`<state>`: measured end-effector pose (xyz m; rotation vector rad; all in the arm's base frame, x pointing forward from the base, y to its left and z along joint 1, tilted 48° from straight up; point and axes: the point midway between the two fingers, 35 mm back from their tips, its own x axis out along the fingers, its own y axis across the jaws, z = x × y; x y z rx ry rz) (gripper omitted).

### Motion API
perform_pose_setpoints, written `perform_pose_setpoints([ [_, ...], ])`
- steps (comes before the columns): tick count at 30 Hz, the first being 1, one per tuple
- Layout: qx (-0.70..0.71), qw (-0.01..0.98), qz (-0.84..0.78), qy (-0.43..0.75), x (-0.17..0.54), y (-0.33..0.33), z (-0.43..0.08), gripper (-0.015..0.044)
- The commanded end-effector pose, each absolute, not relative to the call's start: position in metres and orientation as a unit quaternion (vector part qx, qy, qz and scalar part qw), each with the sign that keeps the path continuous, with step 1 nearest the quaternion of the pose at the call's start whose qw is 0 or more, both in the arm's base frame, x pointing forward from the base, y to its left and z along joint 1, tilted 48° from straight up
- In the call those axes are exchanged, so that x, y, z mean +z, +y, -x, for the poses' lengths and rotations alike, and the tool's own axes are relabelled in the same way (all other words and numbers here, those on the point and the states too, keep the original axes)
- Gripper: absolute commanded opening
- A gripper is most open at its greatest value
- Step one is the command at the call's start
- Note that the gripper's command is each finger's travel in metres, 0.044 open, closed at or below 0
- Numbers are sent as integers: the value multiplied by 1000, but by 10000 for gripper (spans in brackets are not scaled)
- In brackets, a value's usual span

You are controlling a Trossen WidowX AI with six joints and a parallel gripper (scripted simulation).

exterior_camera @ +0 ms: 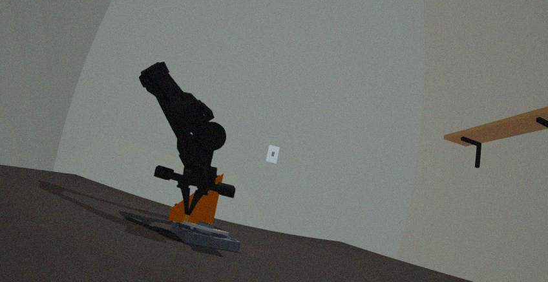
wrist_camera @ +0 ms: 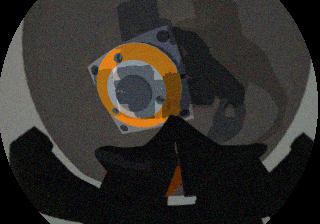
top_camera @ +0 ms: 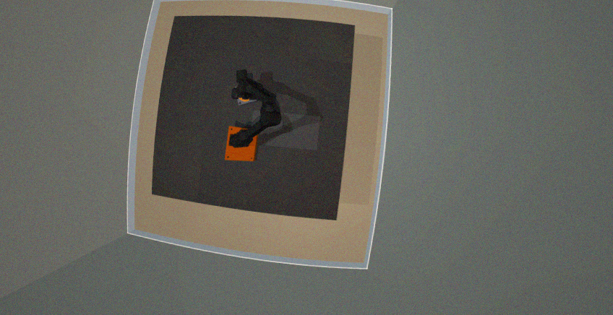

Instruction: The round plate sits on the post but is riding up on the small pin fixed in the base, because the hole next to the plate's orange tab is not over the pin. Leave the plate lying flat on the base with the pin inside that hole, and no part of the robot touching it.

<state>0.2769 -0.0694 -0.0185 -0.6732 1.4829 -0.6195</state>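
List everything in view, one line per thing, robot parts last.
Square grey base: one, grey, on the dark mat under the gripper.
Round orange plate: one, orange ring, on the base around the post.
Grey centre post: one, grey, middle of the plate.
Dark mat: one, charcoal, covering the table.
Tan table: one, tan, pale-edged.
Wooden wall shelf: one, brown, black brackets, right wall.
White wall plate: one, white, back wall.
Orange mounting plate: one, orange, under the arm's foot.
Black arm: one, black.
Gripper: one, black, shut, above the plate.

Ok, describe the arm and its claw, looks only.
The arm is matt black, built of chunky blocky links with a round joint housing. The claw has a black crossbar and two thin tapering black fingers. No cables or markings are visible.
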Motion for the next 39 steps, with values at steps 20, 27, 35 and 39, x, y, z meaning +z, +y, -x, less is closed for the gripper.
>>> perform_pose_setpoints([
  [20,-274,648,294,647,-13,-72,-297,0],
  [27,-274,648,294,647,-12,-72,-301,0],
  [35,-274,648,294,647,-12,-72,-302,0],
  [39,-274,648,294,647,-12,-72,-303,0],
])
